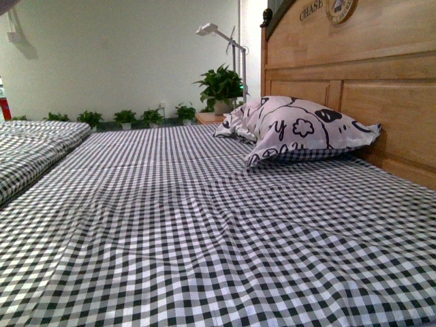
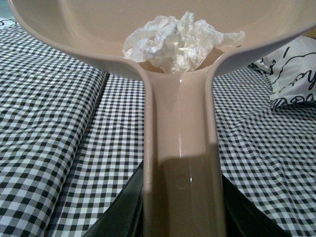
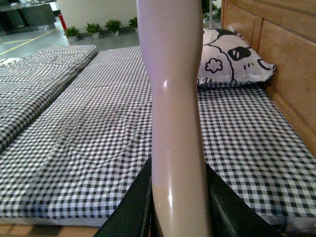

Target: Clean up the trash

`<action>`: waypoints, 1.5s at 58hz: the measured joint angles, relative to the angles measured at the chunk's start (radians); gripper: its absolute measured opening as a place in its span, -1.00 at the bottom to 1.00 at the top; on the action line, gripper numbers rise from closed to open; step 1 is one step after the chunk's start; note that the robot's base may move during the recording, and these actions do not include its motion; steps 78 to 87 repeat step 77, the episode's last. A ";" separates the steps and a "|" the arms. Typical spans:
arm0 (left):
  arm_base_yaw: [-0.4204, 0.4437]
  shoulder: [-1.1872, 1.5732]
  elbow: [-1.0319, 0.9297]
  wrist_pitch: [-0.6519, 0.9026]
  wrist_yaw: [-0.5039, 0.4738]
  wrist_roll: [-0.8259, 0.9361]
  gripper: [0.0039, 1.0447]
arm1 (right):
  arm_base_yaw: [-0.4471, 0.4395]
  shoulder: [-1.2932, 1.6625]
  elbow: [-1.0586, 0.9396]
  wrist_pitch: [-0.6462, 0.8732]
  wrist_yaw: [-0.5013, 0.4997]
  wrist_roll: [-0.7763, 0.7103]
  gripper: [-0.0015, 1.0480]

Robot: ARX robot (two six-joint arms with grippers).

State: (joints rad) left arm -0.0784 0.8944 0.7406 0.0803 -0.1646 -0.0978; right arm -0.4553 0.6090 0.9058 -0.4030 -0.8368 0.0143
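Checked black-and-white cloth covers the bed (image 1: 204,231), and in the front view neither arm shows, only the sheet running back to a wooden headboard (image 1: 354,88). A white pillow (image 1: 293,129) with black prints leans against that headboard, resting on the sheet. Beyond the far edge of the bed a row of small potted plants (image 1: 126,118) lines the wall, with a larger one beside the headboard. In the left wrist view the left gripper (image 2: 182,197) is closed around the handle of a beige plastic dustpan (image 2: 89,34), its dark fingers (image 2: 126,207) pressed to either side of the handle. The trash (image 2: 177,42), a crumpled white wad of paper, lies inside the dustpan right where the pan narrows into the handle, touching the pan's floor, held above the bed. The pillow appears at the edge of this view too, beyond the dustpan. In the right wrist view the right gripper (image 3: 177,207) is clamped on a smooth pale handle (image 3: 175,98) that rises upright through the middle of the picture; what is at its upper end is out of frame. Behind that handle lie the checked bed, the pillow and the headboard.
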 joint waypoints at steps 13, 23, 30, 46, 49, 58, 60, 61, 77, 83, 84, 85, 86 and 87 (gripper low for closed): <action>0.000 0.000 0.000 0.000 0.000 0.000 -0.50 | 0.000 0.000 0.000 0.000 0.000 0.000 -0.60; 0.000 0.000 0.000 0.000 0.000 0.000 -0.50 | 0.000 0.000 0.000 0.000 0.000 0.000 -0.60; 0.000 0.000 0.000 0.000 0.000 0.000 -0.50 | 0.000 0.000 0.000 0.000 0.000 0.000 -0.60; 0.000 0.000 0.000 0.000 0.000 0.000 -0.50 | 0.000 0.000 0.000 0.000 0.000 0.000 -0.60; 0.000 0.000 0.000 0.000 0.000 0.000 -0.50 | 0.000 0.000 0.000 0.000 0.000 0.000 -0.60; 0.000 0.000 0.000 0.000 0.000 0.000 -0.50 | 0.000 0.000 0.000 0.000 0.000 0.000 -0.60; 0.000 0.000 0.000 0.000 0.000 0.000 -0.50 | 0.000 0.000 0.000 0.000 0.000 0.000 -0.60; 0.000 0.000 0.000 0.000 0.000 0.000 -0.50 | 0.000 0.000 0.000 0.000 0.000 0.000 -0.60; 0.000 0.000 0.000 0.000 0.000 0.000 -0.50 | 0.000 0.000 0.000 0.000 0.000 0.000 -0.60; 0.000 0.000 0.000 0.000 0.000 0.000 -0.50 | 0.000 0.000 0.000 0.000 0.000 0.000 -0.60; 0.000 0.000 0.000 0.000 0.000 0.000 -0.50 | 0.000 0.000 0.000 0.000 0.000 0.000 -0.60; 0.000 0.000 0.000 0.000 0.000 0.000 -0.50 | 0.000 0.000 0.000 0.000 0.000 0.000 -0.60; 0.000 0.000 0.000 0.000 0.000 0.000 -0.50 | 0.000 0.000 0.000 0.000 0.000 0.000 -0.60; 0.000 0.000 0.000 0.000 0.000 0.000 -0.50 | 0.000 0.000 0.000 0.000 0.000 0.000 -0.60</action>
